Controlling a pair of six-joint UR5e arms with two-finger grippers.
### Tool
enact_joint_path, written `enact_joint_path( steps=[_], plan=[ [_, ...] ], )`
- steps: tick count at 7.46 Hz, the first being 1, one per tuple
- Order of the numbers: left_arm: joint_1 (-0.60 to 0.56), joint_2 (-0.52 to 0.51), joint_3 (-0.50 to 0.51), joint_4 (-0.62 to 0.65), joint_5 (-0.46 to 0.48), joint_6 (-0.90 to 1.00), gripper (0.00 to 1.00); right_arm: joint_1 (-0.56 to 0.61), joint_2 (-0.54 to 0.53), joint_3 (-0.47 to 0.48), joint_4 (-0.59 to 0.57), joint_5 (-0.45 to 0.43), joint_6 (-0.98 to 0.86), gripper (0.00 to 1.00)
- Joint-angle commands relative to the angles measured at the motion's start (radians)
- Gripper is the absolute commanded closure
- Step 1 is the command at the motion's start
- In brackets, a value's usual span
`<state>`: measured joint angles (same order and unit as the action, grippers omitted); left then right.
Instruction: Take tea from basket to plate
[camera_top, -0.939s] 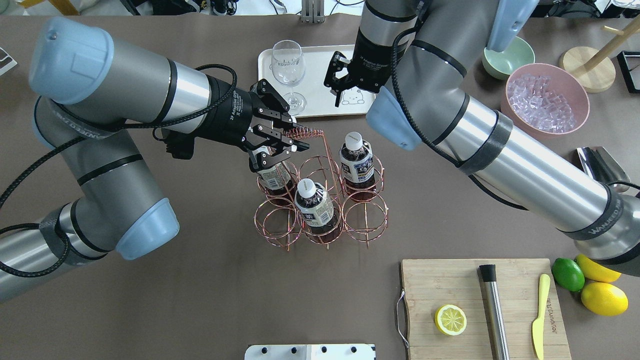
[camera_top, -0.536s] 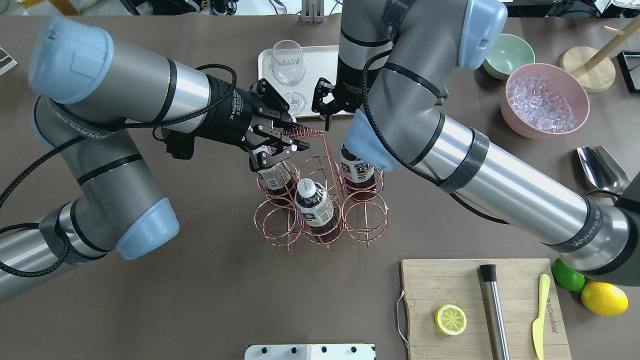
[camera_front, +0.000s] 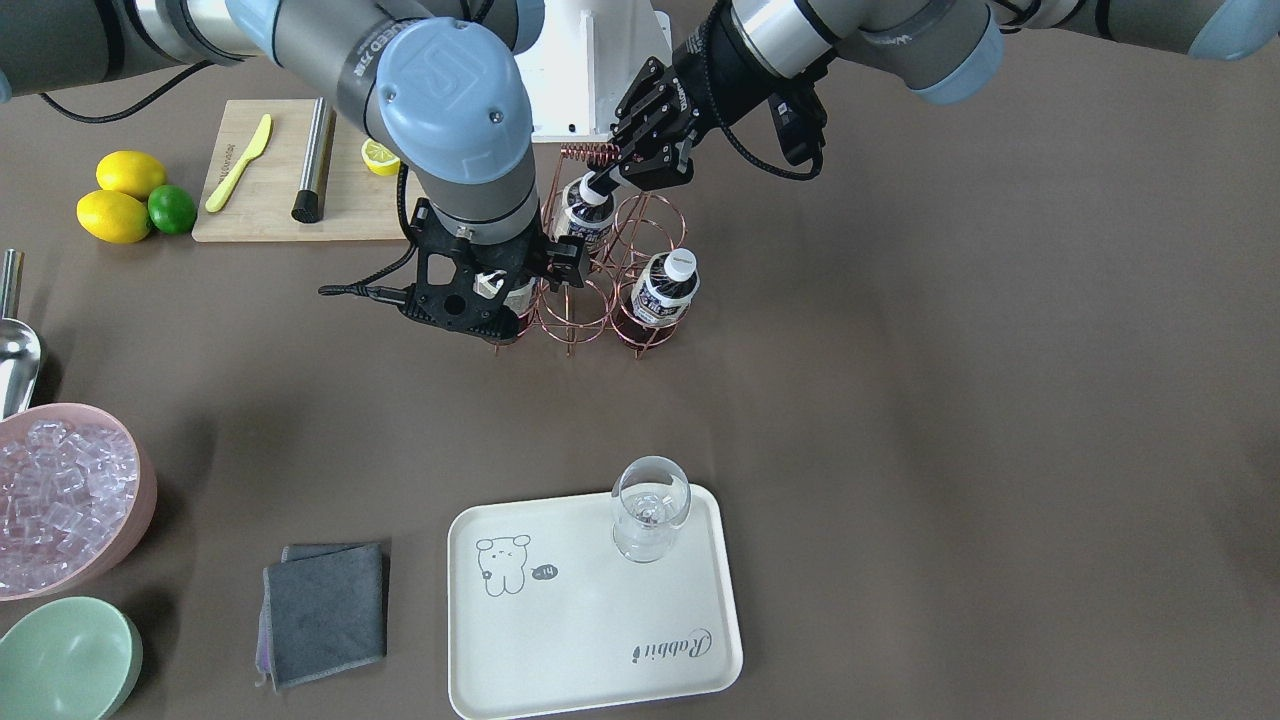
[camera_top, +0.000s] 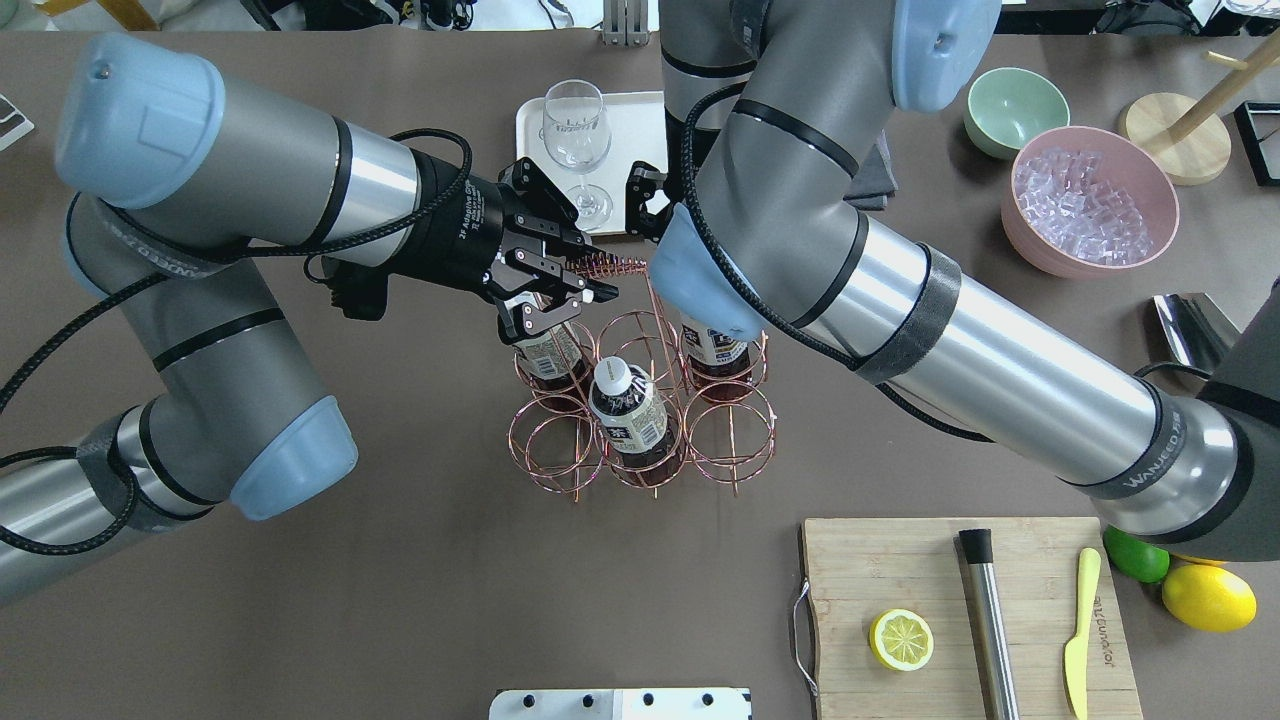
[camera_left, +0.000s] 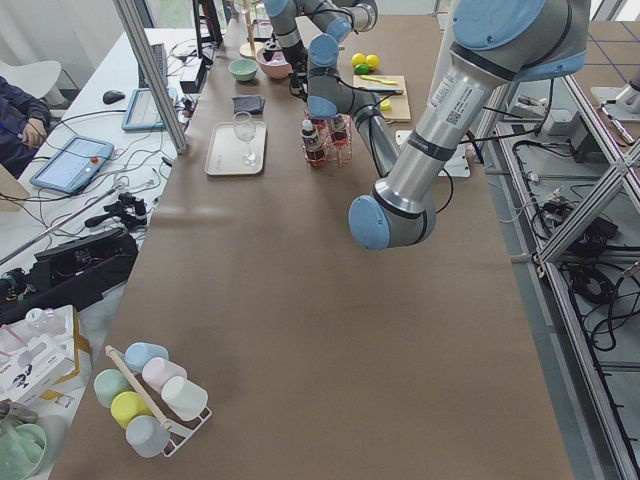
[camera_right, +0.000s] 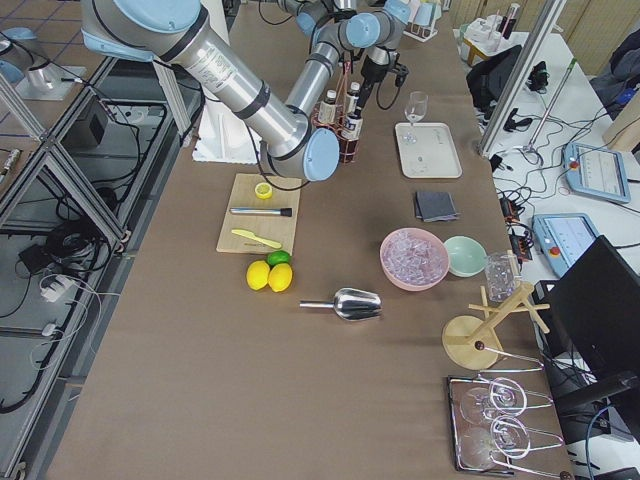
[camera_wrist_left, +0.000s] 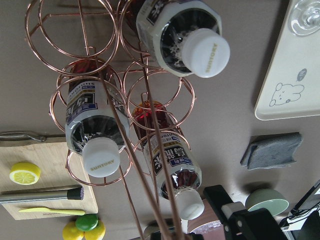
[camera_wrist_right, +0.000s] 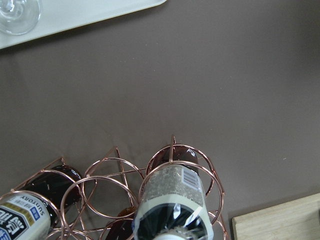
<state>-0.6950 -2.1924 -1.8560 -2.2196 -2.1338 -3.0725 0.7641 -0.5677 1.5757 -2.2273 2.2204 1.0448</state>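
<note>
The right arm (camera_top: 900, 300) has swung off the plate (camera_front: 600, 610) and over to the basket (camera_top: 735, 440), which stands mid-table (camera_top: 400, 580), nearer the robot than the plate. The right claw (camera_front: 487, 300) hangs spread wide over the tea (camera_wrist_right: 172, 200), which is upright in the basket's far right cell. The left claw (camera_top: 585, 283) is clamped on the coiled handle (camera_top: 612, 266).

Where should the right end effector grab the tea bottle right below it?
Grip the tea bottle at its white cap and neck, descending from above: it stands upright in the basket, whose wire rings encircle the body, leaving only the top exposed.
</note>
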Motion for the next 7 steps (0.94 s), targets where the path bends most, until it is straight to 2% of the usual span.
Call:
enact_joint_path(
  steps=[1,2,3,4,6,7],
  plan=[
    [-0.001,0.000,0.000,-0.002,0.000,0.000,1.00,-0.043,-0.014,0.015,-0.006,-0.008,0.000,0.15],
    [0.000,0.013,-0.002,-0.008,-0.002,0.000,1.00,-0.046,-0.017,0.017,-0.002,-0.024,0.001,0.17],
    [-0.001,0.020,0.000,-0.021,0.000,0.000,1.00,-0.046,-0.024,0.026,-0.002,-0.024,0.001,0.27],
    [-0.001,0.022,0.000,-0.025,0.000,0.000,1.00,-0.048,-0.038,0.035,0.000,-0.025,-0.008,0.43],
    [-0.001,0.022,0.000,-0.025,0.000,0.000,1.00,-0.046,-0.040,0.046,0.000,-0.041,-0.008,0.43],
    [-0.001,0.022,0.001,-0.025,0.000,0.000,1.00,-0.046,-0.032,0.046,0.000,-0.042,-0.008,0.38]
  ],
)
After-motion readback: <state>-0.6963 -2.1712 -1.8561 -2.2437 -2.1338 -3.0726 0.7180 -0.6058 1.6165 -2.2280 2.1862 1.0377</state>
